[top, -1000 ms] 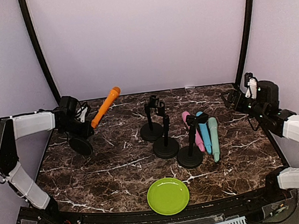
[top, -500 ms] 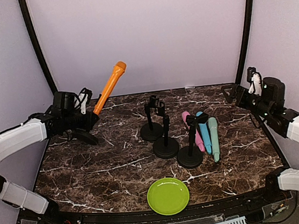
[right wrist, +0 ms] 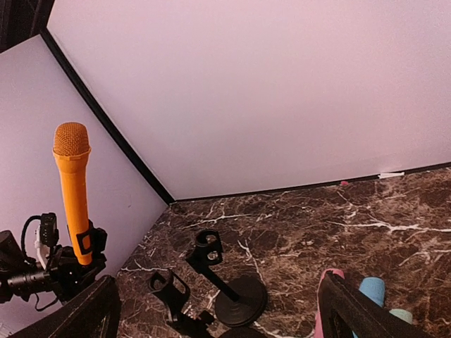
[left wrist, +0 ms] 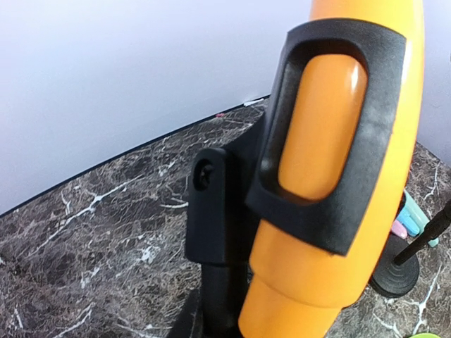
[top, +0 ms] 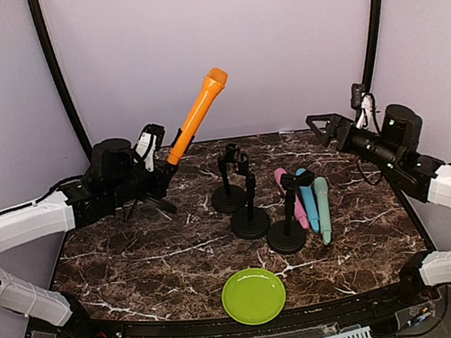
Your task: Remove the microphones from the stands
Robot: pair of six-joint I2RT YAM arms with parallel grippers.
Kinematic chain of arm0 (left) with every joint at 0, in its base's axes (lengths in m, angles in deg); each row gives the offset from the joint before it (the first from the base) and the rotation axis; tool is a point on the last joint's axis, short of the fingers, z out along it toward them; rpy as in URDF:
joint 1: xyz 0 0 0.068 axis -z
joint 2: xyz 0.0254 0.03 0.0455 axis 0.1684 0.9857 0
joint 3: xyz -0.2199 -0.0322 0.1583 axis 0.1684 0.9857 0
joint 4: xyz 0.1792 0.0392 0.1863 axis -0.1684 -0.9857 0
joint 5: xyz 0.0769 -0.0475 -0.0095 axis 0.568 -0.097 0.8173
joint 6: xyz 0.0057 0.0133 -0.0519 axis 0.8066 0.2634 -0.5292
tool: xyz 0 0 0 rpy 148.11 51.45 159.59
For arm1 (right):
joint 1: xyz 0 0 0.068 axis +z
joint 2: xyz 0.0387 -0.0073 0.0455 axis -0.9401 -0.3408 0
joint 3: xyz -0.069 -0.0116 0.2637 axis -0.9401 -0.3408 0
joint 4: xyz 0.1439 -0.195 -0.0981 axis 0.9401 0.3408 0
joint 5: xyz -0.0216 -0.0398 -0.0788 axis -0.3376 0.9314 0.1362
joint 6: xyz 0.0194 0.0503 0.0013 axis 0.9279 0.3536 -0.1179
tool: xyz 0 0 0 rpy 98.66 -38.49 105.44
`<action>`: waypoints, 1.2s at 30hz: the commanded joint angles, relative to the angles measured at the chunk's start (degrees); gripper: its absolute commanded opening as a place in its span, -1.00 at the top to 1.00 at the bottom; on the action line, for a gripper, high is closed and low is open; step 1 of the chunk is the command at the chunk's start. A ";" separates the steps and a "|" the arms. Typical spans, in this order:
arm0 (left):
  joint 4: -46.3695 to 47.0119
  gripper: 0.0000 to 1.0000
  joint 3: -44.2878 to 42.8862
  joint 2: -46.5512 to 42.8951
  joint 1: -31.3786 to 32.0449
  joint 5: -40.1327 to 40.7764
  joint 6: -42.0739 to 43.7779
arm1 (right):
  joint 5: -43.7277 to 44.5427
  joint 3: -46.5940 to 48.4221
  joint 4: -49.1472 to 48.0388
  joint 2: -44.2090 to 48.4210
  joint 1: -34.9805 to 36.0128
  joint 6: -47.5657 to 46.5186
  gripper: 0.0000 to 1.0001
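The orange microphone (top: 197,115) sits in the black clip (left wrist: 331,141) of its stand (top: 152,200), slanting up to the right. My left gripper (top: 158,167) is shut on the stand's post and holds stand and microphone tilted, off the marble table, at the back left. In the left wrist view the microphone (left wrist: 331,232) and post (left wrist: 218,282) take up the middle and right of the frame and my fingers are hidden. My right gripper (top: 319,126) hangs open and empty in the air at the back right, facing left. Its view shows the orange microphone (right wrist: 74,190) at the far left, apart from its fingers (right wrist: 99,310).
Three empty black stands (top: 227,183) (top: 249,207) (top: 287,221) cluster mid-table. Pink (top: 297,200), blue (top: 309,202) and teal (top: 323,210) microphones lie beside them. A green plate (top: 254,295) sits near the front edge.
My left arm has lifted the stand with the orange microphone off the table and carried it right and up. The right gripper has risen and swung left, staying open.
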 commanded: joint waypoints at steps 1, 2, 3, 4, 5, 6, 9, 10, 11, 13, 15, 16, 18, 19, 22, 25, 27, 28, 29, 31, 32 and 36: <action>10.72 1.00 -2.01 0.03 5.35 5.97 1.49 | 4.32 5.86 -4.77 -4.38 6.46 -2.15 -0.97; 11.68 1.00 -2.39 0.38 6.09 6.79 1.80 | 4.52 6.74 -5.21 -5.40 8.07 -2.28 -0.97; 12.22 1.00 -2.56 1.08 7.51 7.06 1.84 | 4.62 7.39 -5.81 -6.24 9.19 -2.41 -0.97; 13.22 1.00 -2.82 1.76 8.87 7.44 1.96 | 4.79 7.97 -6.40 -7.15 10.13 -2.51 -0.97; 13.73 1.00 -2.99 2.08 9.57 7.51 1.96 | 4.84 8.45 -7.09 -7.92 11.06 -2.58 -0.97; 14.47 1.00 -3.30 2.87 10.86 7.79 2.06 | 4.89 8.91 -7.63 -8.55 11.95 -2.75 -0.97; 15.25 1.00 -4.61 4.64 12.50 8.43 1.45 | 5.12 10.08 -9.02 -10.27 14.04 -3.41 -0.97; 15.29 1.00 -4.77 5.33 13.02 8.59 0.46 | 5.09 10.35 -9.56 -10.78 14.72 -3.66 -0.97; 15.43 1.00 -4.80 5.62 13.22 8.53 0.07 | 4.97 10.69 -10.01 -11.29 15.32 -3.91 -0.97; 17.21 1.00 -4.53 6.37 14.07 9.02 -0.31 | 4.57 11.36 -10.80 -12.53 16.22 -4.34 -0.97; 18.39 1.00 -4.29 6.84 14.91 9.87 -0.30 | 4.16 12.13 -11.40 -13.57 16.94 -4.69 -0.97; 18.74 1.00 -4.21 7.09 15.38 9.91 -0.40 | 4.06 12.45 -11.81 -14.13 17.26 -4.71 -0.97; 19.57 1.00 -4.11 7.57 15.85 10.07 -0.85 | 3.74 13.22 -12.82 -15.29 17.96 -4.77 -0.97; 19.91 1.00 -4.09 7.71 16.00 10.12 -1.20 | 3.53 13.67 -13.38 -15.93 18.24 -4.72 -0.97; 20.19 1.00 -4.13 8.49 16.58 10.10 -1.74 | 2.99 15.95 -14.06 -18.44 19.14 -4.79 -0.97; 20.13 1.00 -4.14 9.15 17.03 10.35 -1.99 | 3.51 18.85 -12.91 -20.92 20.24 -5.09 -0.97; 20.04 1.00 -4.18 9.12 17.29 10.66 -2.13 | 3.89 20.20 -12.81 -22.65 20.81 -5.13 -0.97; 20.09 1.00 -3.99 9.10 17.34 10.80 -2.19 | 3.78 20.81 -12.88 -23.32 20.97 -5.19 -0.97; 20.12 1.00 -3.93 9.08 17.46 10.98 -2.39 | 3.70 21.34 -12.89 -23.95 21.18 -5.20 -0.97; 20.20 1.00 -3.62 9.02 17.59 11.06 -2.56 | 4.47 22.53 -12.73 -25.35 21.49 -5.00 -0.97; 20.38 1.00 -3.32 8.92 17.62 11.04 -2.63 | 5.17 23.05 -12.52 -25.93 21.64 -4.71 -0.96; 20.20 1.00 -2.87 8.87 17.81 11.39 -2.63 | 6.98 24.05 -12.72 -27.36 21.91 -3.49 -0.81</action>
